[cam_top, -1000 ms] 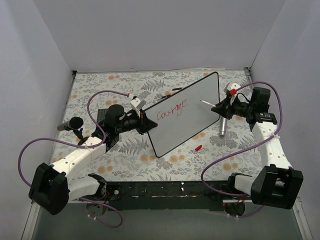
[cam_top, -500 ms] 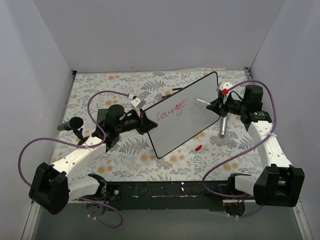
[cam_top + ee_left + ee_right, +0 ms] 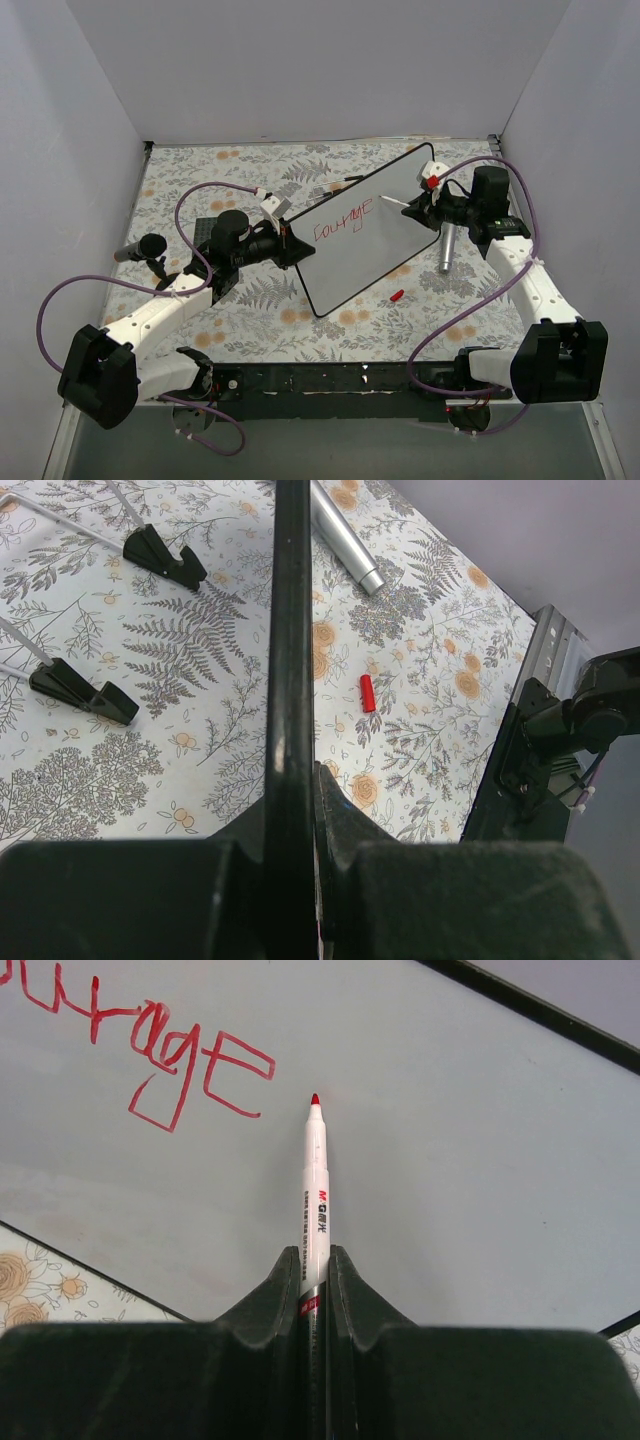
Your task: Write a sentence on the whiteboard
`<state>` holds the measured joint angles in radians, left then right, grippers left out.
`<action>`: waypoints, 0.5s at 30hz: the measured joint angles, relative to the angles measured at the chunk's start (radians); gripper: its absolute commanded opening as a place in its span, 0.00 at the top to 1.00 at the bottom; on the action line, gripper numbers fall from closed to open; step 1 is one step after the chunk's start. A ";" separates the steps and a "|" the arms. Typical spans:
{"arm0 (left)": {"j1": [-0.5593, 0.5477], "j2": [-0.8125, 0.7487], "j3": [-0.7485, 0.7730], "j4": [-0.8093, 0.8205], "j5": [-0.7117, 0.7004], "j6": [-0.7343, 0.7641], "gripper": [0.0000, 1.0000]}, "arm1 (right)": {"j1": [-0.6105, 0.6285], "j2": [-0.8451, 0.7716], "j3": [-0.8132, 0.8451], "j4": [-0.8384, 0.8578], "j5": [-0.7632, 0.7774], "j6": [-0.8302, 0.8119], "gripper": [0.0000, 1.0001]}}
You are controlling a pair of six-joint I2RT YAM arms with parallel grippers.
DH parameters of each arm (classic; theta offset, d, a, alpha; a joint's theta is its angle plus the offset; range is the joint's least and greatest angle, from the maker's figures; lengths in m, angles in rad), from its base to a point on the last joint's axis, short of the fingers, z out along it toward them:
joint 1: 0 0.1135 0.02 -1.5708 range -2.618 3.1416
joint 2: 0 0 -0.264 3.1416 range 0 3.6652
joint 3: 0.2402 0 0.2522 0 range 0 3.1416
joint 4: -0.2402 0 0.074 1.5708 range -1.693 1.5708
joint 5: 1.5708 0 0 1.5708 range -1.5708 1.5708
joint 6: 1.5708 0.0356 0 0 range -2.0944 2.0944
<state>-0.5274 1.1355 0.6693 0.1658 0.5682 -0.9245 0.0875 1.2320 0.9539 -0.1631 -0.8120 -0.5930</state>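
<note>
Only one red word of the sentence (image 3: 345,221), "courage", was on the board, its letters climbing toward 2 o'clock in the overhead view. In the right wrist view its last letters (image 3: 170,1060) sat at 10 o'clock from the pen tip. The word lay on the half of the whiteboard (image 3: 375,262) toward 10 o'clock, and the rest of the glossy face was bare. The board lay near the middle of the floral tablecloth (image 3: 250,315), turned on the diagonal with its long side running from 8 toward 2 o'clock.

The left gripper (image 3: 292,247) was clamped on the board's edge at 9 o'clock. In its own camera the black rim (image 3: 290,630) ran straight up between the closed fingers (image 3: 335,810). Two small black feet (image 3: 165,555) showed at 10 o'clock of that rim.

The right gripper (image 3: 425,208) came in from 3 o'clock, squeezed tight on a white marker (image 3: 393,201). In the wrist view the barrel (image 3: 316,1190) stood up from the jaws, with its red tip just right of the final "e". Whether the tip touched the surface could not be told.

A red cap (image 3: 397,295) lay on the cloth just off the board's edge at 5 o'clock. A silver cylinder (image 3: 445,250) lay at 3 o'clock, below the right gripper.
</note>
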 measured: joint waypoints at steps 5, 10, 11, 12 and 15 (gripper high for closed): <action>0.000 0.000 -0.001 0.001 0.000 0.000 1.00 | 0.000 0.005 0.000 0.010 0.021 0.010 0.99; 0.000 0.000 -0.001 0.001 0.000 -0.001 1.00 | 0.005 0.008 0.000 0.013 0.027 0.013 0.99; 0.000 0.000 -0.001 0.001 0.000 -0.002 1.00 | 0.006 0.009 0.000 0.014 0.028 0.013 0.99; 0.000 0.000 -0.001 0.000 -0.001 -0.003 1.00 | 0.006 0.010 0.000 0.015 0.029 0.013 0.99; 0.000 0.001 -0.001 0.000 -0.002 -0.007 1.00 | 0.006 0.013 0.000 0.018 0.032 0.014 0.99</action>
<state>-0.5274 1.1366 0.6685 0.1654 0.5663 -0.9314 0.0940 1.2453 0.9539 -0.1452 -0.7799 -0.5789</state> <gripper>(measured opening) 0.033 0.165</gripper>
